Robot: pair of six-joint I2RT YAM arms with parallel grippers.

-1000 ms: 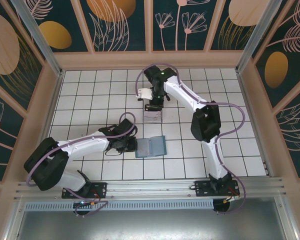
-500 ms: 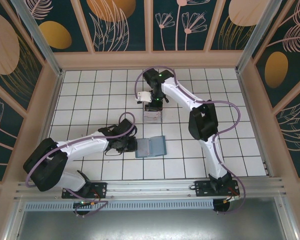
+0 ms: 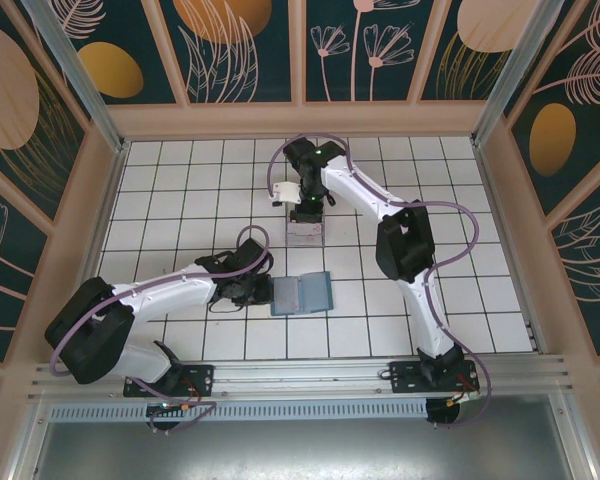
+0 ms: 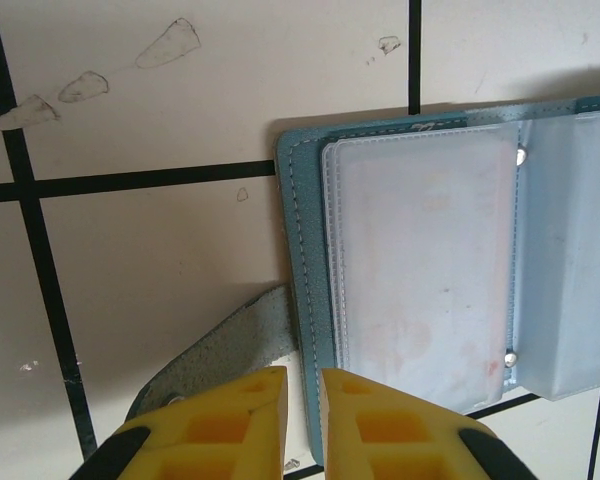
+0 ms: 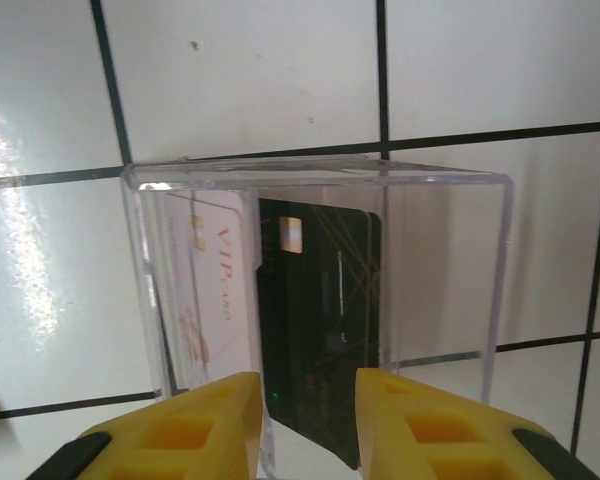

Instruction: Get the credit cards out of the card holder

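Your L gripper (image 3: 259,290) sits low on the tiled table (image 3: 180,190) at the left edge of the card holder (image 3: 303,293), which lies open and flat between the 2 arm bases and the clear box (image 3: 305,235). In the L wrist view the gripper (image 4: 303,378) has its yellow fingers (image 4: 230,420) drawn almost together, w/ just a thin slit between them. That slit lines up w/ the holder's (image 4: 420,280) stitched left edge, and the side tab (image 4: 230,345) runs out under the left finger. You can't tell if anything is actually pinched there. The holder's frosted plastic sleeves face up. Your R gripper (image 3: 305,208) hangs over the box, farther up the table. In the R wrist view its fingers (image 5: 180,430) are spread apart above the box (image 5: 320,178) opening. 2 cards stand inside: the black card (image 5: 320,290), chip at its top, seen in the gap of the gripper (image 5: 308,385), and the whitish card (image 5: 205,290) marked "VIP" just beside it on the left. No clear finger contact w/ either card.
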